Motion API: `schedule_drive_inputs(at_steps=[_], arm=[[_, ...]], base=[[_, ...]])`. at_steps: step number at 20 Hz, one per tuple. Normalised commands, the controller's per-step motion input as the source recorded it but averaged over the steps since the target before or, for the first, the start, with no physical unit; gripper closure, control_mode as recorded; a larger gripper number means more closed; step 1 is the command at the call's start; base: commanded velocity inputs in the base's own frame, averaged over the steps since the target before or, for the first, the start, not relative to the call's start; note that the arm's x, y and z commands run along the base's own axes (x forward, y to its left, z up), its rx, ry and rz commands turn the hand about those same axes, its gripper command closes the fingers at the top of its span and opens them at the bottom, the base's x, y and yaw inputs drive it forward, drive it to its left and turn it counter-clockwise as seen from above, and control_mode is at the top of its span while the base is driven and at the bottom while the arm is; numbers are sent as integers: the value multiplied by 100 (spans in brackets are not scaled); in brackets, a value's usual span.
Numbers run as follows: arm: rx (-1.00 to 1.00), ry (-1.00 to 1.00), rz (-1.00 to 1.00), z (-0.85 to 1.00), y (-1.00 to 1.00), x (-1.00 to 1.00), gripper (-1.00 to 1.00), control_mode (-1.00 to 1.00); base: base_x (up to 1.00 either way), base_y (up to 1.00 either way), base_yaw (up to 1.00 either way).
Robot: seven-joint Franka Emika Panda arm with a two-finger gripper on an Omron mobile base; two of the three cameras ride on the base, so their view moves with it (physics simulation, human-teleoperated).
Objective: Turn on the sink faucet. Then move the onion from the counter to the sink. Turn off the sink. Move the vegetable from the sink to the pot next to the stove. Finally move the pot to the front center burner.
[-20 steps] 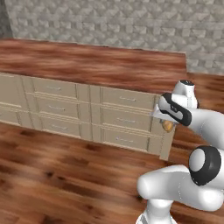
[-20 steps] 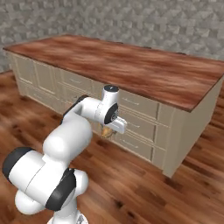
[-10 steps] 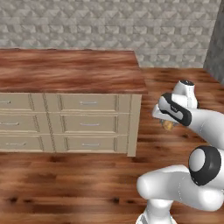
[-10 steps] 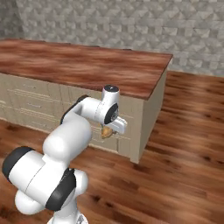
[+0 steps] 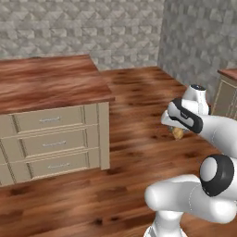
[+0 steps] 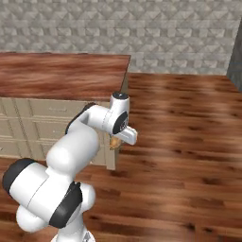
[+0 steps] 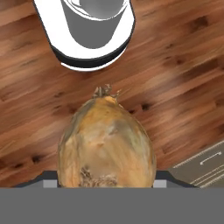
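Moved: since a moment ago my base has turned, so the worktop with its drawers now sits far to the left in the left base view, and more bare floor shows.
Onion: the brown onion is between my fingers, up in the air over the wooden floor, not on the worktop.
Onion from the sides: it peeks out as a small tan bit under my hand in the left base view and in the right base view.
Fingers: they are held a good way apart and are pinching the onion from both sides. The onion hides most of them in the hand view.
Arm: my white arm is bent and holds the hand low, close to my body.
Worktop: it is brown wood on top, with pale drawers under it, and the onion is just beside its corner in the right base view.
Walls: grey stone behind.
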Motion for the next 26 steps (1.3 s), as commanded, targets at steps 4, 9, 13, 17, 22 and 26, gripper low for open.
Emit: schedule_drive_inputs(at_steps=[4, 9, 13, 17, 22, 26], arm=[[0, 0, 0, 0, 0, 0, 100, 100], [0, 0, 0, 0, 0, 0, 100, 100], [0, 0, 0, 0, 0, 0, 100, 100], [0, 0, 0, 0, 0, 0, 100, 100], [0, 0, 0, 0, 0, 0, 100, 100], [0, 0, 0, 0, 0, 0, 100, 100]], base=[[18, -8, -49], [22, -5, -49], [32, 0, -48], [46, 0, -47], [63, 0, -43], [71, 0, -40]])
